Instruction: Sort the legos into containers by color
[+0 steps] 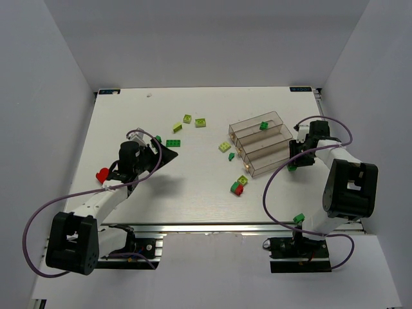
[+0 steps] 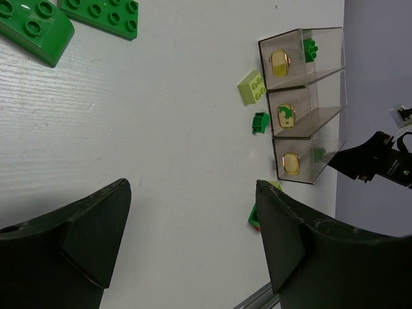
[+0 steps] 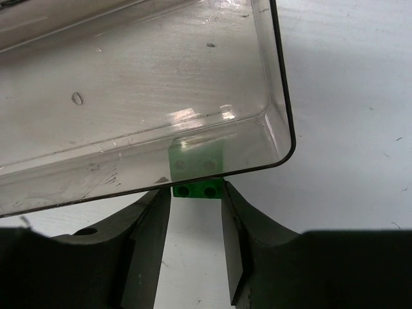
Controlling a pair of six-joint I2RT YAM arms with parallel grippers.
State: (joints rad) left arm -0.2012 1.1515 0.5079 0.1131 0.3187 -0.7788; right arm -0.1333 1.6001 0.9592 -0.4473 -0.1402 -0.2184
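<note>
**Top view.** The tray [image 1: 270, 164] of three joined clear bins lies on the bench [image 1: 129, 116]. Its long axis runs left to right, with the right end tilted slightly away from the arms. The far bin holds one dark green brick [image 1: 264, 125].

The right gripper [image 1: 293, 165] is at the tray's near right corner, jaws closed on a small green brick [image 1: 291, 168].

Just beside the tray's left end lie a lime brick [image 1: 224, 147] and a green brick [image 1: 230, 157]. Nearer the arms from that end lie a second lime brick [image 1: 243, 179] and a green-and-red pair [image 1: 236, 188], touching each other.

Farther left of the tray lie three lime pieces [image 1: 193, 120] and a flat green plate [image 1: 173, 143], then the left gripper [image 1: 166, 153]. A red brick [image 1: 102, 174] lies well apart from the tray, beyond the left arm.

**Left wrist view.** The left gripper's jaws stand wide apart with only bare bench between them; nothing is held. This view shows the tray's left end walls, each with a gold-coloured knob. One finger [image 2: 302, 251] hides part of the green-and-red pair.

**Right wrist view.** The jaws are nearly closed and pinch the small green brick [image 3: 197, 190] by its two sides. The tray's rounded corner overlaps the brick's upper half, which shows pale through the clear wall. It cannot be told whether the brick touches the tray. Only this view shows the grip.
</note>
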